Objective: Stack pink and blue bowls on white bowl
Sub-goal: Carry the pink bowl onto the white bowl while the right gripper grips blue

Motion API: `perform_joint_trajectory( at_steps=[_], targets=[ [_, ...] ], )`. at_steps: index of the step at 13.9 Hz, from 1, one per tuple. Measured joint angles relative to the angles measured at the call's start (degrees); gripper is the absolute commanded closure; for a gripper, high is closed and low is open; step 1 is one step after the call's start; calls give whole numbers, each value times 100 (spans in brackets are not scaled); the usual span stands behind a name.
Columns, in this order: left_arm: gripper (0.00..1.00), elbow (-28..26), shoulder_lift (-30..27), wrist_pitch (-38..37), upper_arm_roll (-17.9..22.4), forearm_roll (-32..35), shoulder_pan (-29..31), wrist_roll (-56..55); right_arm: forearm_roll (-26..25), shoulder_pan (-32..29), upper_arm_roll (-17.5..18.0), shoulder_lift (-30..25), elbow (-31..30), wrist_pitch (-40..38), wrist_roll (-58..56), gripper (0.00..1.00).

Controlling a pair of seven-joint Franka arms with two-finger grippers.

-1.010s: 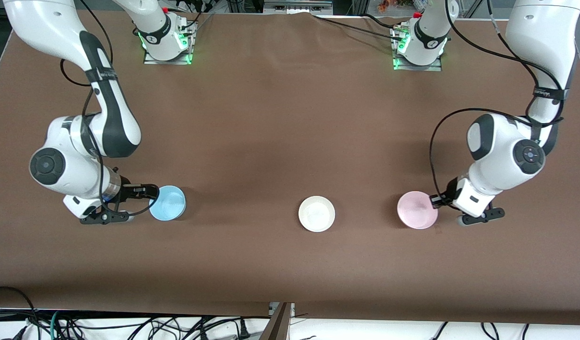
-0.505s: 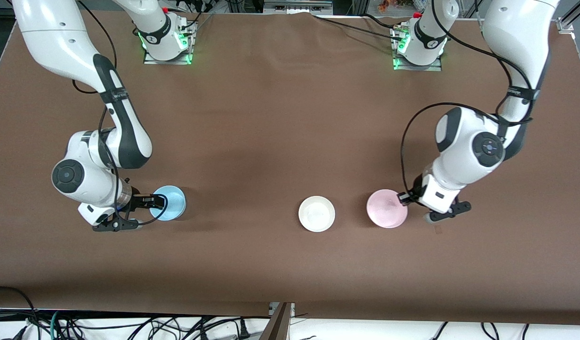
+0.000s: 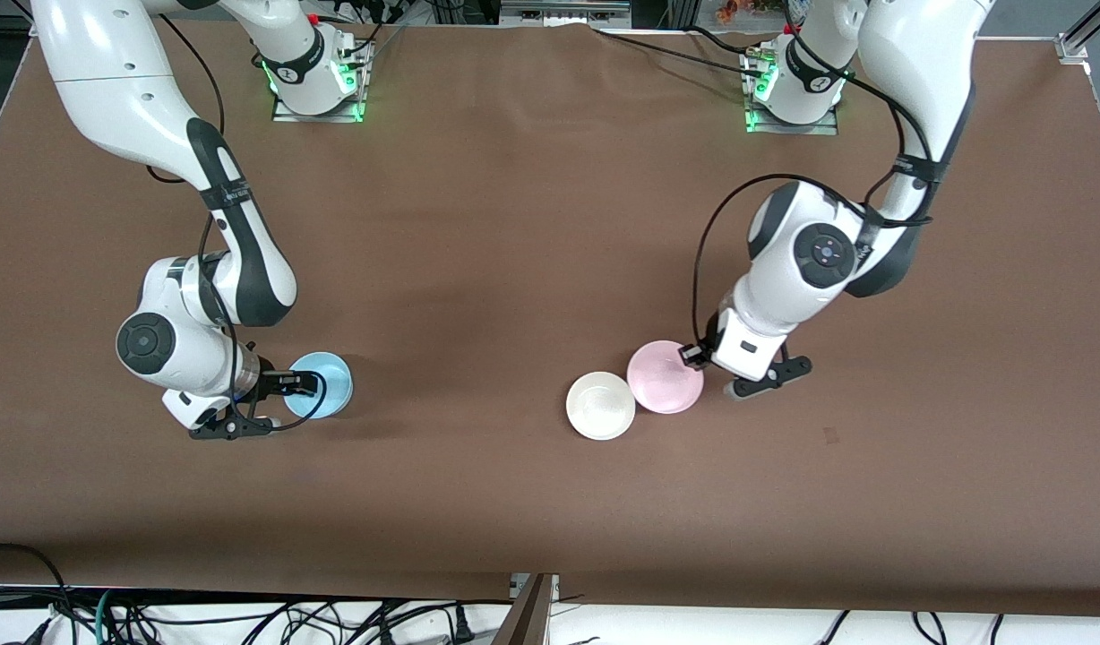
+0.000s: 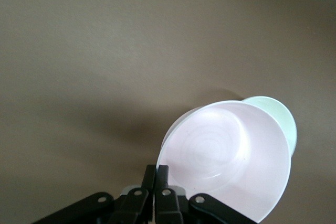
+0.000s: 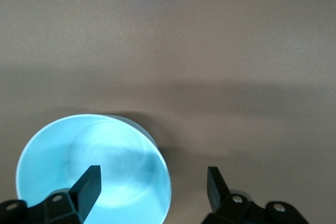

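The left gripper (image 3: 693,356) is clamped on the pink bowl's (image 3: 664,376) rim, holding it just beside the white bowl (image 3: 599,406). The right gripper (image 3: 304,386) has its fingers spread, one inside the blue bowl (image 3: 321,384), at the right arm's end of the table.

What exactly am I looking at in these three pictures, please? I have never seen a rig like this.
Two white robot arms stand at a brown-covered table. The wide picture looks down from across the table; the other two come from cameras on the arms' wrists. The left gripper is shut on the rim of a small round pale pink bowl, lifted and partly over the small round glossy white bowl, which rests on the table. The left wrist view shows the pinched pink bowl with the white bowl beneath it. The right gripper is open astride the rim of a small round sky-blue bowl toward the right arm's end.
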Motion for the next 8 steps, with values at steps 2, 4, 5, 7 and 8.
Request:
perform_joint_trajectory(
  at_steps=[2, 4, 5, 7, 8],
  targets=[
    [100, 130, 98, 0, 11, 0, -196, -223, 0, -4, 0, 23, 0, 0, 0, 13],
    [100, 288, 237, 0, 16, 0, -310, -323, 0, -7, -1, 23, 0, 0, 0, 22],
    [100, 369, 314, 0, 19, 0, -356, -338, 0, -8, -1, 23, 0, 0, 0, 26],
    [100, 512, 462, 0, 22, 0, -421, -359, 0, -8, -1, 25, -1, -1, 0, 31],
    [100, 555, 519, 1, 25, 0, -444, -359, 0, -8, -1, 27, -4, -1, 0, 34]
  ],
)
